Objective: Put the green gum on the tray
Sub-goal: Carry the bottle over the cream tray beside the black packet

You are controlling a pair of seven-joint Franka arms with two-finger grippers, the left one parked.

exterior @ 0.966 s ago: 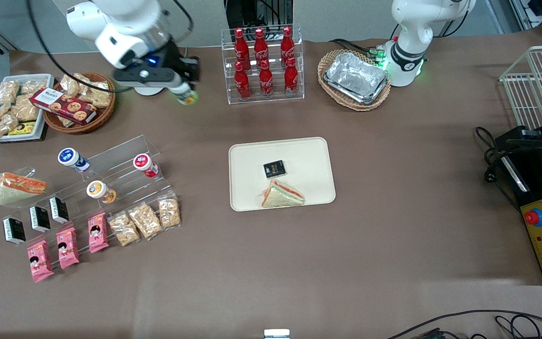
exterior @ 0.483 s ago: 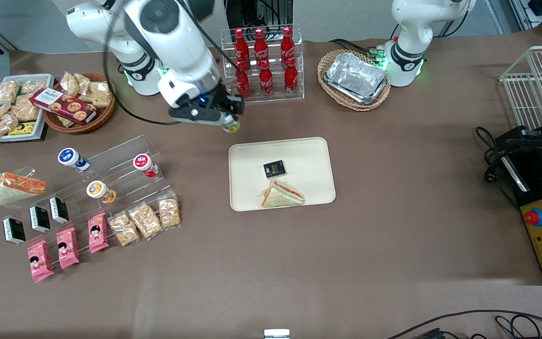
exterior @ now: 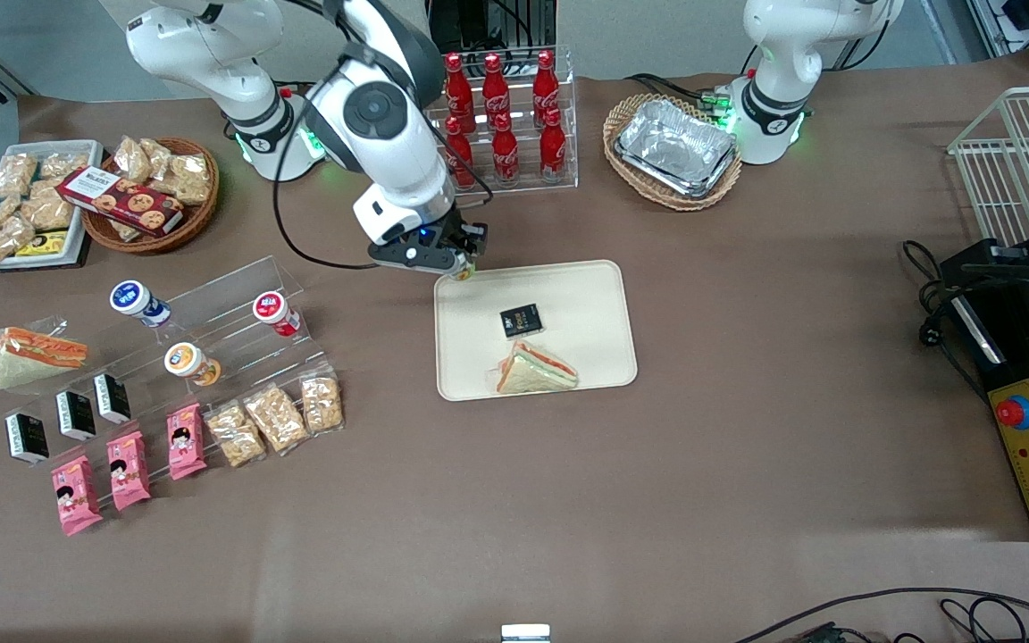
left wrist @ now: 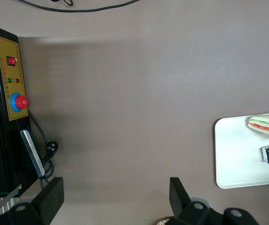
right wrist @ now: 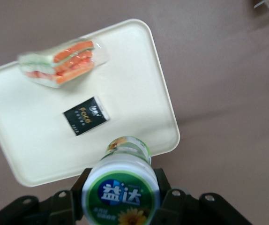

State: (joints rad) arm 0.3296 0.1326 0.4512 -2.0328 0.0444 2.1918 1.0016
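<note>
My right gripper (exterior: 463, 268) is shut on the green gum (right wrist: 122, 187), a small bottle with a white-and-green lid and a green-yellow label. In the front view only a bit of the green gum (exterior: 464, 272) shows under the wrist. It hangs above the corner of the cream tray (exterior: 586, 295) that lies farthest from the front camera, toward the working arm's end. The tray (right wrist: 139, 84) holds a wrapped sandwich (exterior: 536, 369) and a small black packet (exterior: 521, 321). Both also show in the right wrist view: the sandwich (right wrist: 62, 62) and the black packet (right wrist: 85, 115).
A clear rack of red cola bottles (exterior: 498, 121) stands close by the arm. A wicker basket of foil trays (exterior: 673, 149) sits toward the parked arm. A clear stepped stand (exterior: 202, 330) holds blue-lidded, red-lidded and orange-lidded bottles, with snack packets (exterior: 275, 418) in front. A snack basket (exterior: 150, 192) sits nearby.
My right arm has carried the green gum from near the snack basket across the table toward the front camera, to above the tray's corner. The gum stays held. Nothing on the tray has moved.
</note>
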